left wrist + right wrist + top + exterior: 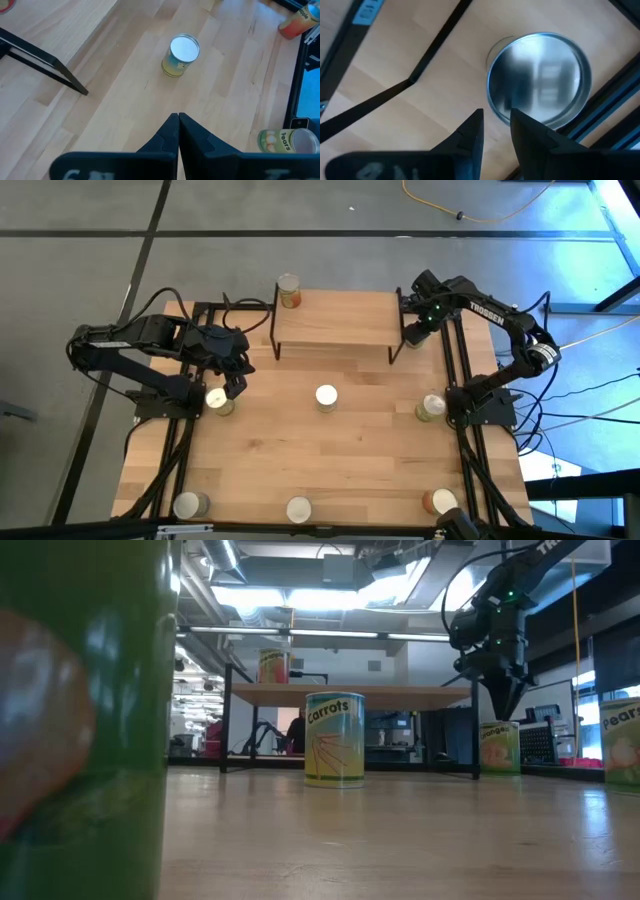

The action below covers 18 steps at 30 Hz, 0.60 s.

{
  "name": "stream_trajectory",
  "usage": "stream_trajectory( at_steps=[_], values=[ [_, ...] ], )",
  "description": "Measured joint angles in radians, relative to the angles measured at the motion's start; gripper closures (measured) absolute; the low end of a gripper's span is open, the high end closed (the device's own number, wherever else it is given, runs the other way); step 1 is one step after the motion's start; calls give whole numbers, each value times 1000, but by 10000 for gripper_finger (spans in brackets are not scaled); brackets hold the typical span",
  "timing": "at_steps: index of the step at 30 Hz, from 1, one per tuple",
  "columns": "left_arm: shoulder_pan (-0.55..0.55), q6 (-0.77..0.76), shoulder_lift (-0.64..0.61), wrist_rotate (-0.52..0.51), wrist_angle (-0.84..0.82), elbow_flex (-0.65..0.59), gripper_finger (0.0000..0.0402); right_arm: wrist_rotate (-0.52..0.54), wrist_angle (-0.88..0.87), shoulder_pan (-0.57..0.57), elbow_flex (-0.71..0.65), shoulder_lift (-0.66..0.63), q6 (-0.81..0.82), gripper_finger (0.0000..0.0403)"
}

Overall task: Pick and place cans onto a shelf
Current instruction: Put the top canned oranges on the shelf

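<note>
Hovering right end effector (415, 332) sits just above a can (539, 79) by the shelf's (335, 320) right legs, fingers slightly parted, grasping nothing. Left end effector (232, 388) is clenched empty over the counter (340, 450), beside a can (217, 399). One can (289, 290) stands on the shelf's left end; a carrots can (334, 738) stands mid-counter, others along the edges.

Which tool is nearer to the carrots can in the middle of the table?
The left. The left tool, shut, hangs to the left of the carrots can, with bare table between them. The right tool is farther off, above another can by the shelf's right legs.
</note>
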Motion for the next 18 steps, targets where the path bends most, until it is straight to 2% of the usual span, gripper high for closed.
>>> stream_trajectory(
  at_steps=[7, 13, 18],
  values=[
    [0, -2, 0, 0, 29, 0, 401, 0, -15, 1, 7, -15, -81, 305],
    [0, 0, 0, 0, 49, 0, 401, 13, -47, 1, 94, -28, -106, 305],
    [0, 0, 0, 0, 50, 0, 401, 15, -119, 1, 127, -28, -232, 305]
  ],
)
